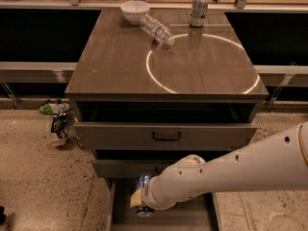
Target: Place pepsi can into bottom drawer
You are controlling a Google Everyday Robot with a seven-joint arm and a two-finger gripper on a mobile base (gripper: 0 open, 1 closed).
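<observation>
The pepsi can [143, 182], blue with a silver end, is held low at the front of the cabinet over the open bottom drawer [190, 216]. My gripper [140, 199] is shut on the can at the end of the white arm, which reaches in from the right. The can is tilted, with its silver end pointing down toward the drawer's left part. Arm and wrist hide much of the drawer's grey floor.
On the cabinet top [110, 66] stand a white bowl [134, 9] and a silver can [198, 8], with a clear plastic bottle [157, 29] lying between them. The two upper drawers, one with a dark handle [166, 136], jut out above the gripper. Litter [57, 121] lies on the floor at left.
</observation>
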